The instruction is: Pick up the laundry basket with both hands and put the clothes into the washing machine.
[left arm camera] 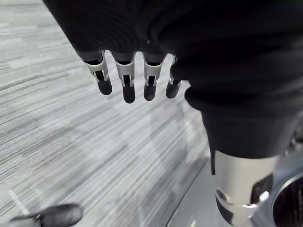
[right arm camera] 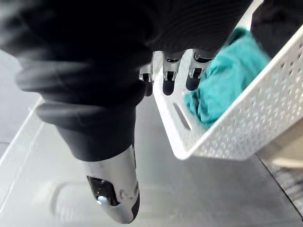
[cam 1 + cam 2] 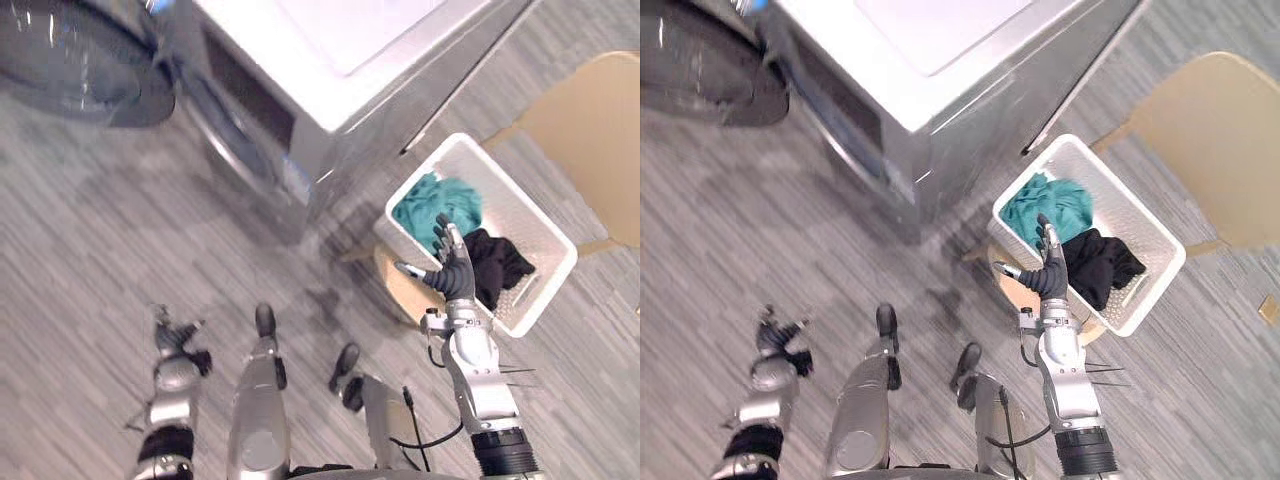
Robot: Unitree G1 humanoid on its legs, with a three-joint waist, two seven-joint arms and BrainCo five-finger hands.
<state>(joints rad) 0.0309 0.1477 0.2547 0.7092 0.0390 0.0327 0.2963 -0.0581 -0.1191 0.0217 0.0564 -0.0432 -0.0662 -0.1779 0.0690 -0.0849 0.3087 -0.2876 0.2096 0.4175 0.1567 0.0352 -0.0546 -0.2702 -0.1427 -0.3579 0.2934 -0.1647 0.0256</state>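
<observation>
Beside the washing machine [image 3: 330, 60], on a wooden chair [image 3: 400, 285], stands the white laundry basket [image 3: 525, 215] with a teal cloth [image 3: 440, 205] and a black cloth [image 3: 500, 262] inside. Over its near rim the right hand [image 3: 453, 272] is held with fingers straight and spread, holding nothing. Well apart, low above the grey floor [image 3: 100, 220], the left hand [image 3: 172, 340] hangs with fingers loose, also empty.

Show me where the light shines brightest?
Left eye view: the top of the washing machine glares white. Right wrist view: bright spots glint on the silver thumb of the right hand, and the wall of the laundry basket is evenly lit.
</observation>
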